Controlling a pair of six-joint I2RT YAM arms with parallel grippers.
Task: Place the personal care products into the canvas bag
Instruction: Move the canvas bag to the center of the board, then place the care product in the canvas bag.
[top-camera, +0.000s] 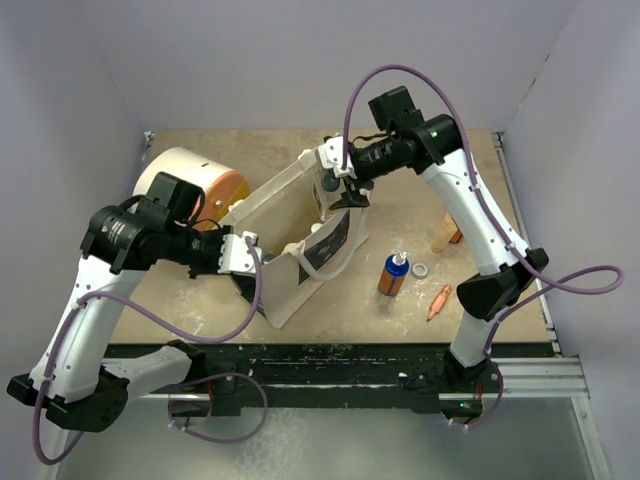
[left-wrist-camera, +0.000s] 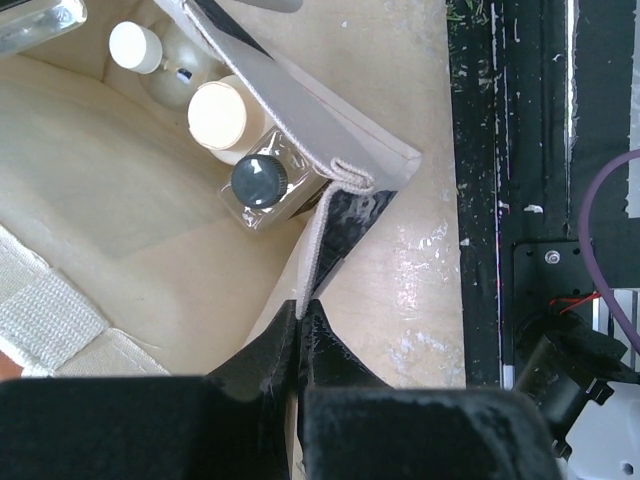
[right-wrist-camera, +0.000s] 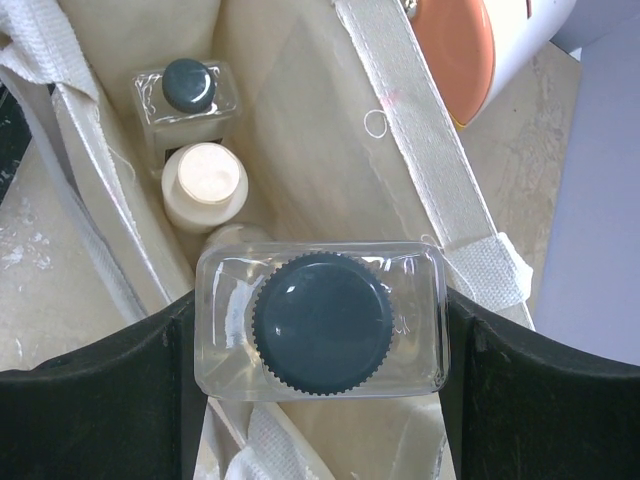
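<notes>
left claw (left-wrist-camera: 301, 315): clamped tight on a fold of the canvas bag (top-camera: 285, 215) rim, on the bag's left side.
right claw (top-camera: 347, 197): jaws spread wide, one finger on each side of a clear bottle (right-wrist-camera: 320, 320).
clear bottle: black cap facing up, held directly over the bag's open mouth and above the bottles inside.
inside bag: second clear bottle (right-wrist-camera: 188, 85) with black cap and tan-capped bottle (right-wrist-camera: 205, 180), touching each other against one wall. A white-capped bottle (left-wrist-camera: 135, 47) is next along the same wall.
right of bag: orange bottle (top-camera: 393, 275) with blue top, upright on the bench (top-camera: 400, 200), near the bag.
further right of bag: beige tapered bottle (top-camera: 447, 238), partly hidden by the right arm.
white ring (top-camera: 420, 270): just beside the orange bottle, on the side away from the bag.
small orange item (top-camera: 438, 302): lies flat, right of the bag; can't tell what it is.
drum (top-camera: 185, 180): on its side left of the bag, orange end toward the bag.
</notes>
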